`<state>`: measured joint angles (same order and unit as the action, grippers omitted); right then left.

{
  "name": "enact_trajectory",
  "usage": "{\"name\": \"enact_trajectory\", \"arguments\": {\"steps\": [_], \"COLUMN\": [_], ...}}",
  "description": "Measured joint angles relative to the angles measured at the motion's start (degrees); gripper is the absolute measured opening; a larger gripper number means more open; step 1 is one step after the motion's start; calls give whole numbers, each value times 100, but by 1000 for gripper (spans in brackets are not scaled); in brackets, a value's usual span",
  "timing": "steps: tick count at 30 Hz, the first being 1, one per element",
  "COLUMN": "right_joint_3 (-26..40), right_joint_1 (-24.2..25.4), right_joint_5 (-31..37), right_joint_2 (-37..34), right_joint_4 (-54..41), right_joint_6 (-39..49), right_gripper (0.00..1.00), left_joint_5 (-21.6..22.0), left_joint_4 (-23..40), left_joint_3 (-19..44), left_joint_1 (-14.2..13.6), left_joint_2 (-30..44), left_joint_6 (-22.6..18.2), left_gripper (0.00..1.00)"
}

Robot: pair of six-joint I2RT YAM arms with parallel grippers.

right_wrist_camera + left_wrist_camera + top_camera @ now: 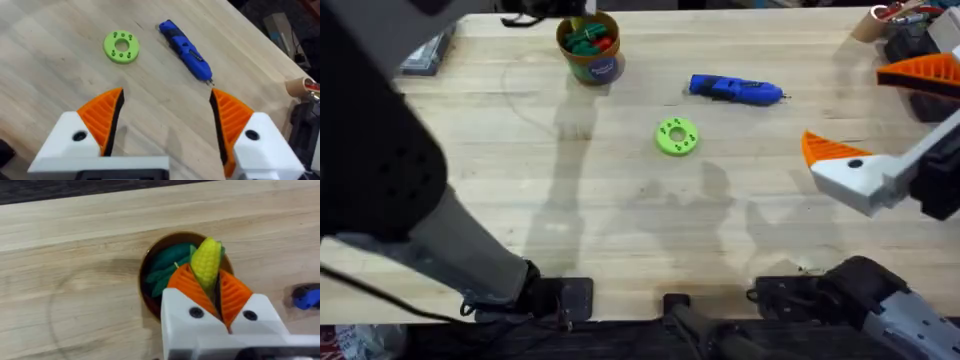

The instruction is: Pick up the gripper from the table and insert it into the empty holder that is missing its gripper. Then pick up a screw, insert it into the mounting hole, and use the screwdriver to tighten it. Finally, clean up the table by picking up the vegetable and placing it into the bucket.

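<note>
Since the vegetable [205, 262] hangs over the bucket [150, 277] at 11 o'clock for dropping, left fingers [186, 287] pinch it; right fingers [102, 116] idle spread.

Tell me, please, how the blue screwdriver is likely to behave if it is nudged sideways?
The screwdriver looks rounded and pen-shaped, so it may roll on the bare table. It lies flat, so tipping seems unlikely. Its plastic body looks rigid and smooth, possibly slippery.

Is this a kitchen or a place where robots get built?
More likely a robot workbench than a kitchen: a pale wooden table holding a bright blue power screwdriver and a lime-green round disc with holes, with a white gripper with orange ribbed pads hovering above.
</note>
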<state>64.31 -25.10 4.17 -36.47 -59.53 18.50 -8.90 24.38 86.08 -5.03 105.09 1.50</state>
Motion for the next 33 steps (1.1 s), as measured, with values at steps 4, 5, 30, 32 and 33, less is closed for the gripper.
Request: {"name": "enact_trajectory", "arguments": {"steps": [4,5,30,32,33], "right_joint_3": [0,0,0,0,0], "right_joint_1": [0,0,0,0,0], "right_joint_5": [0,0,0,0,0], "right_joint_2": [0,0,0,0,0], "right_joint_4": [4,0,-2,2,0], "right_joint_6": [-1,0,0,-2,0], "right_gripper": [987,987,987,987,987], "left_joint_5": [-56,-57,315,413,437], "left_joint_4": [-105,-110,3919,4456,4658], "left_joint_3": [0,0,630,637,627], "left_joint_1": [-10,-10,-7,-7,-7], "left_joint_2": [232,236,-2024,-2367,-2548], "left_joint_6": [-6,-24,-136,-137,-129], "left_gripper": [82,183,986,986,986]}}
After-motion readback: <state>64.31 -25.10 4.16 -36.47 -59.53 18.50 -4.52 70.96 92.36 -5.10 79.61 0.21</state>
